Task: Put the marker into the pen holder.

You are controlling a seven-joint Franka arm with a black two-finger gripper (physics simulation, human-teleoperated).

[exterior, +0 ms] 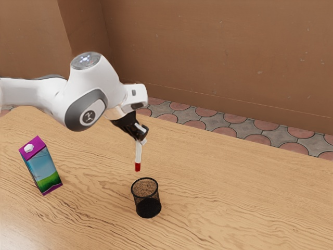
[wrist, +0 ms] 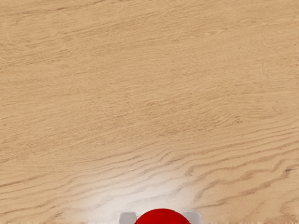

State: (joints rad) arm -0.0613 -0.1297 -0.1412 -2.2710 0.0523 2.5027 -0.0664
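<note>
Bright, even light, whitish glare on the tabletop [wrist: 140, 191], dimmer brown walls [exterior: 208, 52]

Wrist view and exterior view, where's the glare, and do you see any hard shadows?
Wrist view: a whitish glare on the table, close by the marker's red end. Exterior view: a paler sheen toward the lower left corner, below the carton; no hard shadow beside the holder.

Walls [exterior: 208, 57]: plain brn | flr [exterior: 213, 124]: red/gry patterned tile | tbl [exterior: 234, 177]: lt wood, wavy grain, glare patch
</note>
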